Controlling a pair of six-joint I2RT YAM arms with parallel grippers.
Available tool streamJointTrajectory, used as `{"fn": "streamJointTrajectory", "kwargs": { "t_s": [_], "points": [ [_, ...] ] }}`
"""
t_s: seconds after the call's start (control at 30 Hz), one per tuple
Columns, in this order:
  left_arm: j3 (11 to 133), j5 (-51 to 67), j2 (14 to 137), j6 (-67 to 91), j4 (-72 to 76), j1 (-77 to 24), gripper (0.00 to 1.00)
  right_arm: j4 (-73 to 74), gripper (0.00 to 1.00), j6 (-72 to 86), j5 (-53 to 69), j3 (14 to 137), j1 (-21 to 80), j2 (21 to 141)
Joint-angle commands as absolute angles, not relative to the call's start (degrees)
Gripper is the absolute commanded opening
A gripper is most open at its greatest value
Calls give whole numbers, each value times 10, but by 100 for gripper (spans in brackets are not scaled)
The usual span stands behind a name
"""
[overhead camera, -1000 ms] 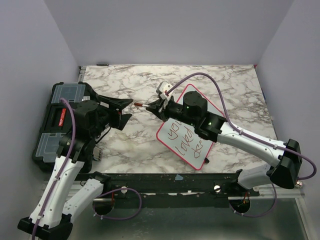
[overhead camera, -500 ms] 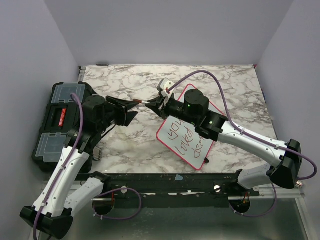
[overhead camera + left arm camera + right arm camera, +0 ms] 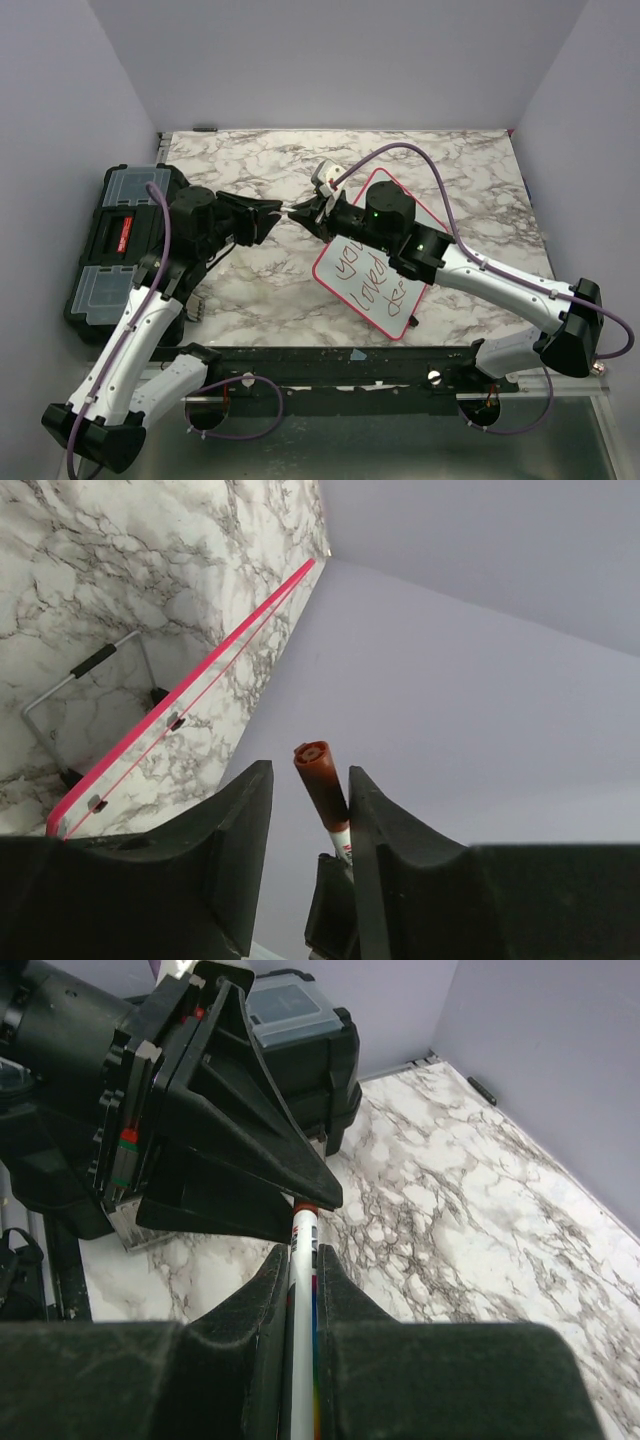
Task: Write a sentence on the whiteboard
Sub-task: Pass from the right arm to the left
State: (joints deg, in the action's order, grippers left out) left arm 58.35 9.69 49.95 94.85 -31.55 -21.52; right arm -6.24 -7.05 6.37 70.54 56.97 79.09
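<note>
**Item: whiteboard** [image 3: 368, 290]. Pink-framed and glossy, it leans on a wire stand on the marble table [image 3: 250, 290], right of centre and turned cornerwise. The right arm crosses over its upper half.

**Writing on it:** three short lines in red, reading roughly "you / loved / dee…". The last word runs in under the arm and cannot be read to its end.

**Progress (judged):** most of a sentence is down. Whether it is finished cannot be told, since part of the board is covered. No pen tip is on the board.

**Marker** [image 3: 292, 208]. White barrel with a red end, held level above the table, off the board's left corner and between the two hands.

**Right gripper** [image 3: 312, 212]. Clamped on the marker's barrel.

**Left gripper** [image 3: 270, 212]. Its jaws stand either side of the red end. In the wrist view a sliver of gap shows on one side, so a firm pinch cannot be confirmed.

**Step in hand (judged):** cap work, either fitting or pulling. The pictures do not say which.

**Toolbox** [image 3: 115, 240]. Black, at the table's left edge, well apart from the board.

**Hard to make out:** the marker's writing tip, hidden under the red cap.
</note>
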Motion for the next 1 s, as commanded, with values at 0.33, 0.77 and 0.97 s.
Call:
{"fn": "streamJointTrajectory", "kwargs": {
  "t_s": [0.33, 0.77, 0.97],
  "points": [
    [593, 121, 532, 954, -294, -228, 14, -69, 1, -59, 70, 709, 583, 807],
    [594, 134, 525, 947, -277, -242, 0, -93, 1, -45, 73, 695, 586, 827],
    [582, 127, 520, 947, -284, -241, 0, -92, 20, -39, 65, 687, 586, 813]
  ]
}}
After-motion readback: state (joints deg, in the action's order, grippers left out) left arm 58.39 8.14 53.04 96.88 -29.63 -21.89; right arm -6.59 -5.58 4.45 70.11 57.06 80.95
